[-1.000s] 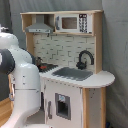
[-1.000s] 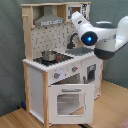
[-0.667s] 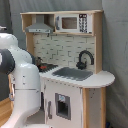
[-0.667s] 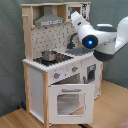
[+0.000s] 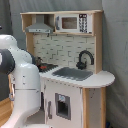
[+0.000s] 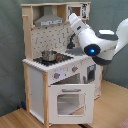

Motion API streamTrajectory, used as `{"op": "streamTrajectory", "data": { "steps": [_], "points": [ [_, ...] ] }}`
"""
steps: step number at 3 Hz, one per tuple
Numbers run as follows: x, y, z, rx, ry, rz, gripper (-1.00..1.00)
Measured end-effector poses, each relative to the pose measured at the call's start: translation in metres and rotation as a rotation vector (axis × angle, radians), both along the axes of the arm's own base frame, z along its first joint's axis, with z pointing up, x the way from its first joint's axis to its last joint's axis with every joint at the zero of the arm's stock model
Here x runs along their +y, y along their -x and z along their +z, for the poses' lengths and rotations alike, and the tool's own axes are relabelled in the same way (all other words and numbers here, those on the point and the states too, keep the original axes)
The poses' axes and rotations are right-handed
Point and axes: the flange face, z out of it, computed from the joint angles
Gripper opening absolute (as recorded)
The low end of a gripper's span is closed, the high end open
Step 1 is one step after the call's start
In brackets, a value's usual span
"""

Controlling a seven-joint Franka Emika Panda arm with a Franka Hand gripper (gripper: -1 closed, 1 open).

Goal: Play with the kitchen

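First exterior view: the kitchen stands centre to right against a grey backdrop; grey hood upper left, microwave panel beside it, tiled backsplash below. Black faucet arches over the grey sink set in the white counter. White arm fills the first exterior view's left, covering most of the stovetop; gripper hidden here. Second exterior view: kitchen at left to centre on a wooden floor; small metal pot sits on the black stovetop, windowed oven door below. Arm reaches in from the second exterior view's right over the counter. Jaw state: cannot tell.
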Motion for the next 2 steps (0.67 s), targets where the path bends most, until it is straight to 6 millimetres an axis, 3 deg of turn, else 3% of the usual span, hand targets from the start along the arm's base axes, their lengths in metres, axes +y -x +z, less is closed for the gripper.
{"op": "streamTrajectory", "data": {
  "steps": [2],
  "points": [
    [0.0195, 0.0008, -0.0080, -0.036, 0.187, 0.076, 1.00]
  ]
}}
